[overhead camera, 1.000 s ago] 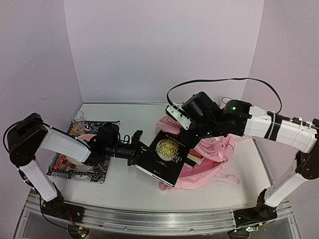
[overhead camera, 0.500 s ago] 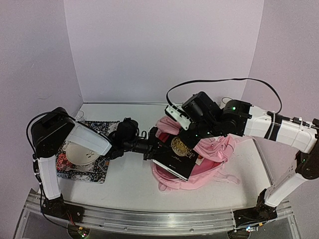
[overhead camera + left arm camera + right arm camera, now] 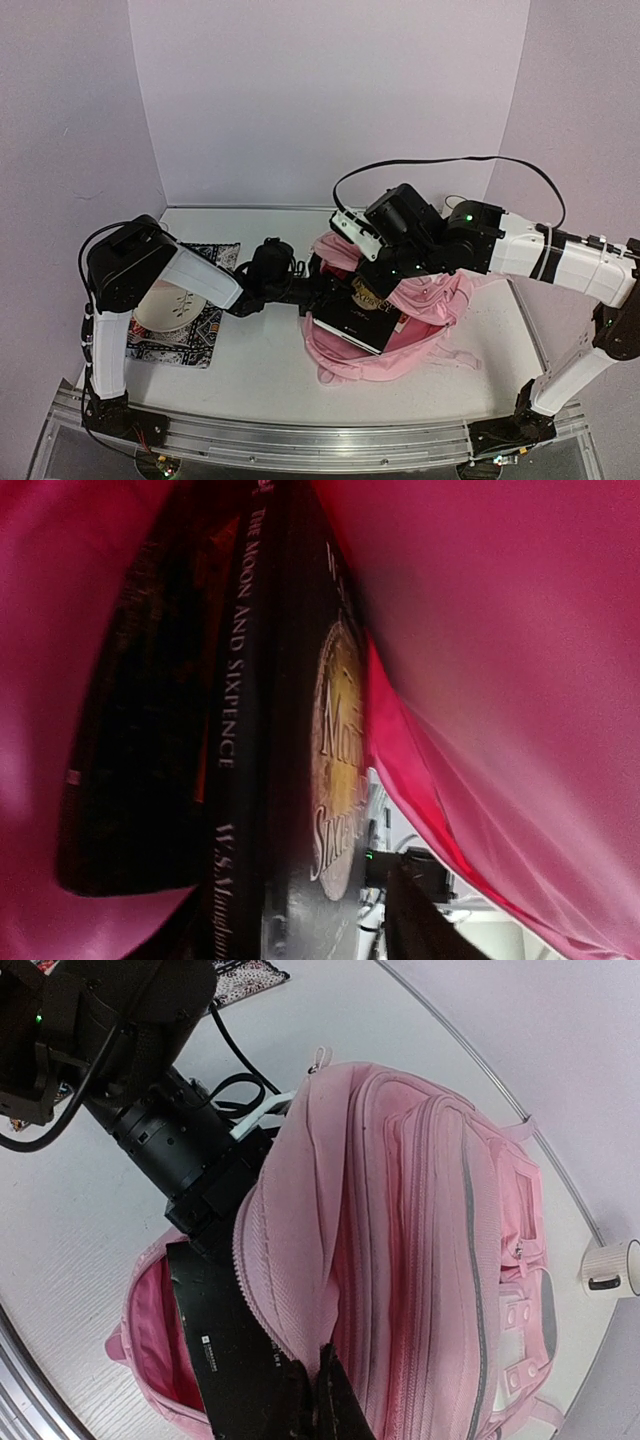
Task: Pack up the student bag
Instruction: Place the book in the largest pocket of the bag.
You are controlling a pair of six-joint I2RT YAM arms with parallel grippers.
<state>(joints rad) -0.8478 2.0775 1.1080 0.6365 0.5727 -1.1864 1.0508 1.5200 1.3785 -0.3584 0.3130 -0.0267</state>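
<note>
Bag: the pink bag (image 3: 440, 300) lies slumped on the right half of the tabletop (image 3: 250, 375), its mouth gaping toward the left edge.
Book: a black book (image 3: 358, 318) with a gold title sits partway inside the mouth, its near corner sticking out.
Right claw: the right claw (image 3: 315, 1395) is closed tight, pinching the upper lip of the bag's mouth and holding it lifted.
Left claw: the left claw (image 3: 318, 292) is at the mouth beside the book. Its tips are hidden under the pink flap, so I cannot tell its opening or whether it grips anything.
In the way: the lifted flap drapes over the book's far part.
Mat: a patterned mat (image 3: 190, 335) lies near the left edge, well apart from the bag.
Plate: a white plate (image 3: 165, 310) rests on the mat, partly hidden by the left arm.
</note>
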